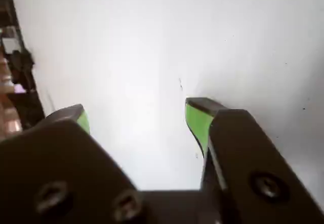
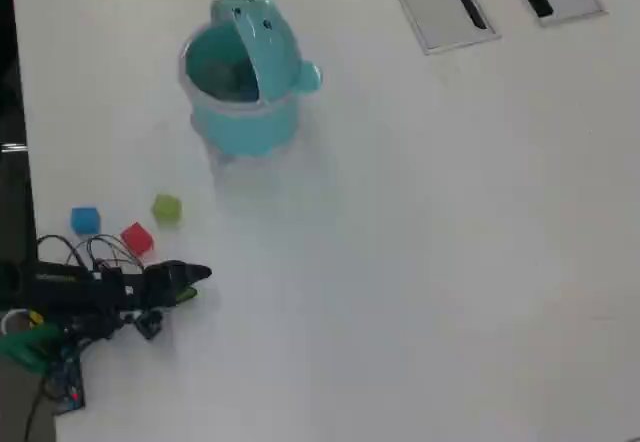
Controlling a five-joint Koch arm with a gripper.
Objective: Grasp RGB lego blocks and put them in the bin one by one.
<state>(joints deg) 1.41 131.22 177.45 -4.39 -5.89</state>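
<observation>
Jaws wide over a bare white surface [image 2: 420,262]; three blocks [image 2: 137,238] lie near the arm [image 2: 100,287], bin [image 2: 240,112] lid up, two grey slotted panels [image 2: 440,2] beyond.

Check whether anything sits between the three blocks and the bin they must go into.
Nothing visible does. The red block, green block and blue block lie below-left of the bin in the overhead view, with bare table between; its lid is up.
</observation>
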